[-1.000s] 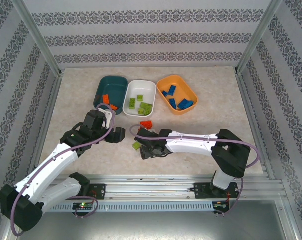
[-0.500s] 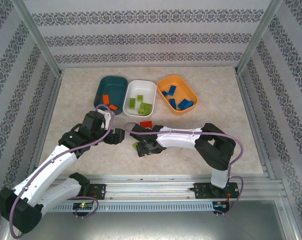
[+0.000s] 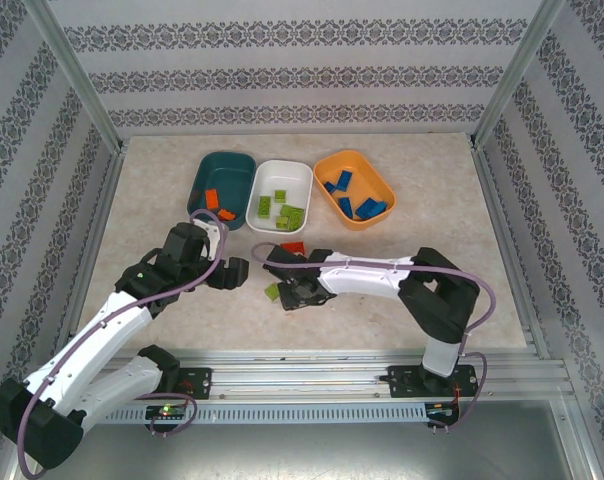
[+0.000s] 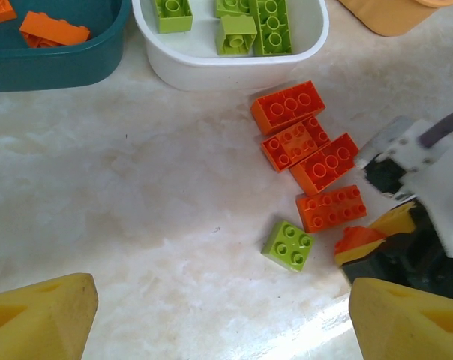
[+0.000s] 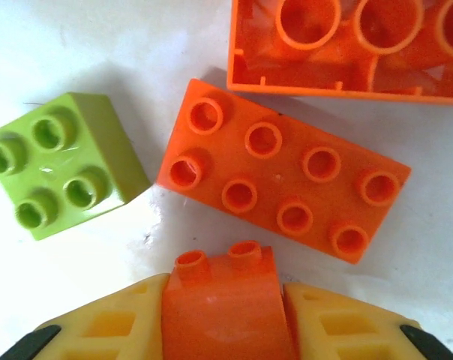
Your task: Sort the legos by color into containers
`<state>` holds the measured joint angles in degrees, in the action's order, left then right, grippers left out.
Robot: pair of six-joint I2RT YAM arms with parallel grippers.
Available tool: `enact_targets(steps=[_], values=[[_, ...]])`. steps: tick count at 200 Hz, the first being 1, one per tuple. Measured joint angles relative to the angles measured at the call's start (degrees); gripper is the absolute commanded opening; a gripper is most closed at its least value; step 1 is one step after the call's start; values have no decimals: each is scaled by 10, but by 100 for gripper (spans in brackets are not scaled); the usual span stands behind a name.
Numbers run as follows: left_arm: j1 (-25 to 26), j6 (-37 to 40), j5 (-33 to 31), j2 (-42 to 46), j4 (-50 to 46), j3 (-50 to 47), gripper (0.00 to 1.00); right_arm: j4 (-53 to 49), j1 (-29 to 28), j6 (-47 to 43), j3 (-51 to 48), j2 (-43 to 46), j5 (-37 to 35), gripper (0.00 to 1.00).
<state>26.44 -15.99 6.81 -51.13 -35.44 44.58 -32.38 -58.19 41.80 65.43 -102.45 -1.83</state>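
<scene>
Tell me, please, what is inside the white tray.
The white tray holds only lime green bricks, about four, lying loose on its floor. Nothing covers the tray from above; only the floor directly under the bricks is hidden.

Three sorted trays, with a loose cluster at their 6 o'clock.
The teal tray [image 3: 227, 172] holds orange bricks [image 3: 212, 197]. At its 3 o'clock the white tray [image 3: 294, 178] holds green bricks [image 3: 292, 213], and at 3 o'clock again the orange tray [image 3: 352, 157] holds blue bricks [image 3: 367, 208]. Four loose orange bricks [image 4: 324, 163] lie close together at the white tray's 5 o'clock, two hollow side up. A square green brick [image 4: 288, 244] sits at their 7 o'clock. A fifth orange brick [image 5: 223, 289] is pinched in the right gripper [image 5: 226, 322].
</scene>
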Motion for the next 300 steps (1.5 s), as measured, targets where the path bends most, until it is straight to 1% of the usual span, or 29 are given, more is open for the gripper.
enact_targets(steps=[27, 51, 78, 131, 136, 144, 149, 159, 165, 176, 200, 217, 229, 246, 273, 300], values=[[-5, -11, -15, 35, -4, -3, 96, 16, 28, 0, 8, 53, 43, 34], [-7, -26, -24, 90, -4, -17, 100, 46, 76, -2, 55, 39, 106, 35], [-10, -36, -23, 113, -10, -22, 100, 83, 116, -4, 149, -29, 164, 35], [-14, -36, -6, 93, -42, -22, 100, 123, 150, -13, 358, -202, 231, 35], [-14, -37, -4, 92, -45, -22, 100, 124, 150, -13, 378, -216, 235, 36], [-14, -37, 0, 90, -49, -22, 100, 125, 154, -13, 416, -243, 242, 41], [-14, -37, 2, 89, -50, -22, 100, 127, 154, -12, 436, -258, 244, 45], [-14, -38, 7, 83, -53, -22, 100, 126, 157, -14, 474, -285, 251, 57], [-14, -38, 9, 79, -54, -22, 100, 124, 157, -15, 496, -301, 254, 61], [-14, -39, 14, 66, -56, -21, 100, 122, 159, -12, 530, -324, 258, 64], [-14, -41, 34, 25, -57, -19, 100, 108, 163, -15, 578, -349, 264, 64], [-14, -43, 51, -8, -55, -19, 100, 105, 167, -16, 575, -340, 264, 64], [-8, -43, 59, -29, -50, -18, 100, 112, 172, -17, 538, -312, 265, 64], [13, -42, 62, -66, -46, -10, 99, 128, 183, -17, 433, -234, 263, 64], [53, -23, 62, -154, -26, 16, 97, 158, 211, -18, 235, -66, 256, 64], [82, 10, 53, -237, -3, 28, 96, 165, 230, -29, 85, 78, 235, 64]])
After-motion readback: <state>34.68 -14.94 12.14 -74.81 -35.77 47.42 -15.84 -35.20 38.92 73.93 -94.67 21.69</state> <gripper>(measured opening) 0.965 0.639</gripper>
